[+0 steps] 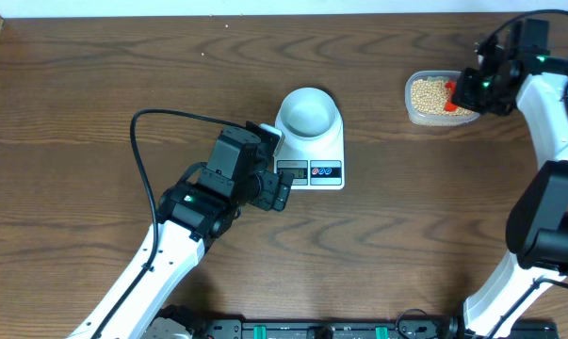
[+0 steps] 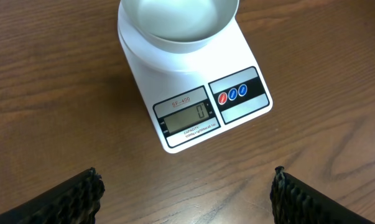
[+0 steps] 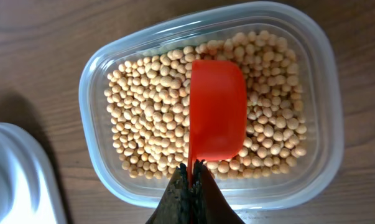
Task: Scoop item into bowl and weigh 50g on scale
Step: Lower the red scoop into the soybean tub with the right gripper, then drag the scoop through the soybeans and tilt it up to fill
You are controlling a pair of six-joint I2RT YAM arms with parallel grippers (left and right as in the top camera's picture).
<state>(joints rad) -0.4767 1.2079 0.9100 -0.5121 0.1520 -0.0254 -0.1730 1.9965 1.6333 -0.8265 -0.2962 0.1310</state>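
Observation:
The empty pale bowl (image 1: 309, 111) (image 2: 178, 22) sits on the white scale (image 1: 323, 162) (image 2: 187, 93), whose display reads zero. Tan beans (image 1: 429, 94) (image 3: 150, 106) fill a clear plastic tub (image 1: 413, 111) (image 3: 324, 87) at the back right. My right gripper (image 1: 472, 89) (image 3: 191, 169) is shut on the handle of a red scoop (image 1: 449, 92) (image 3: 216, 106), whose head lies over the beans in the tub. Just left of the scale's front, my left gripper (image 1: 276, 165) (image 2: 186, 190) stands wide open over bare table, holding nothing.
A black cable (image 1: 170, 118) loops over the table left of the left arm. The right arm's white links (image 1: 547, 122) run down the right edge. Part of a white object (image 3: 13, 180) shows at the lower left of the right wrist view.

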